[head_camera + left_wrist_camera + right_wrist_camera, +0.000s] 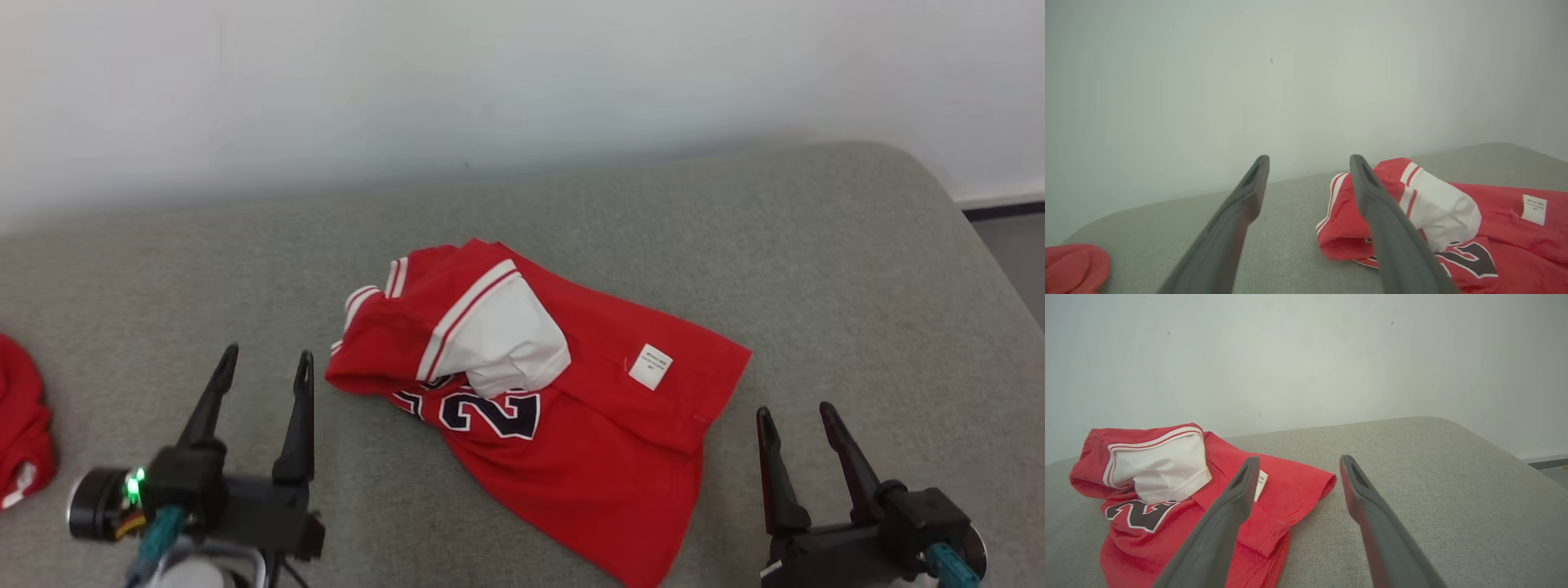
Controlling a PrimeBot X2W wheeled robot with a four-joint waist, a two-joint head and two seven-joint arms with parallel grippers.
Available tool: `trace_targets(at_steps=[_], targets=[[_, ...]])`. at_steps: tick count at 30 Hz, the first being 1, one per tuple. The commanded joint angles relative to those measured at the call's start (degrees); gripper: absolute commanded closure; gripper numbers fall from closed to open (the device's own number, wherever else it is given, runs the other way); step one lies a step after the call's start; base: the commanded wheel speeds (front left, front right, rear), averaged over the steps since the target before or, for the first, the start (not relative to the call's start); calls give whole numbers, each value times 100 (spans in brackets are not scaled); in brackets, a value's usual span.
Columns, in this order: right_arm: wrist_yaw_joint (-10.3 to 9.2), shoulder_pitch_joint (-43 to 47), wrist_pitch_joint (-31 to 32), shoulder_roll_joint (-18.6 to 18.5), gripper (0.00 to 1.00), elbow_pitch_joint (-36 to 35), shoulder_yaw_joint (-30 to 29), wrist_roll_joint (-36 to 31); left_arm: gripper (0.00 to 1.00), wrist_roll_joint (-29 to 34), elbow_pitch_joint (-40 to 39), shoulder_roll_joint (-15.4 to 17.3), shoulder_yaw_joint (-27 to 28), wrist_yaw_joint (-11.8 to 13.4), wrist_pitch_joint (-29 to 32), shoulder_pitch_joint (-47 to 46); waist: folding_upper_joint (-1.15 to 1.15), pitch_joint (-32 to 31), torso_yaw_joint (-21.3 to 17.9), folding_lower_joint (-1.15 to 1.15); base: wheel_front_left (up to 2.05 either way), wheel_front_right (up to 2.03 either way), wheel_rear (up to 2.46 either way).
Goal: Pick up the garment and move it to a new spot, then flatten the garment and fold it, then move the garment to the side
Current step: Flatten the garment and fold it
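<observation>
Red jersey [596, 465], mid surface: dark white-edged numerals [490, 412], one "2" readable, rest partly under fold. White tag [651, 366]: print too small to read.

Your head camera looks down from behind the left end effector [268, 354] and right end effector [794, 410]. Wrist cameras skim the grey fabric counter [735, 245] toward the white wall [1208, 81]. All share the red numbered jersey [604, 457] between them.
</observation>
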Motion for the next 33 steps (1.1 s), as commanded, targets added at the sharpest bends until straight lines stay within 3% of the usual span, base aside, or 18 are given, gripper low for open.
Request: trace_targets(at_steps=[1,8,22,23,25,33], targets=[[-13,-90,-5,-10,0,-13,12,60,0,-78,158,114,-58,14,-17,-263,0,301,-290,-1,0,0,0],[-13,-308,-5,-9,0,4,45,221,0,-196,1239,370,-440,13,-16,-1248,0,636,-707,-1,0,0,0],[-13,-358,-5,-10,0,31,91,378,0,-250,3331,313,-594,55,248,-2233,0,757,-961,-1,0,0,0],[-13,-373,-5,-9,0,33,97,373,27,-244,3420,324,-602,72,241,-2293,0,751,-963,-1,0,0,0],[-13,-381,-5,-11,0,39,95,361,100,-233,3636,315,-639,90,311,-2347,0,722,-964,-1,0,0,0],[-13,-168,-5,-9,0,22,-2,253,100,-495,3705,155,-683,29,21,-2532,0,460,-672,-1,0,0,0]])
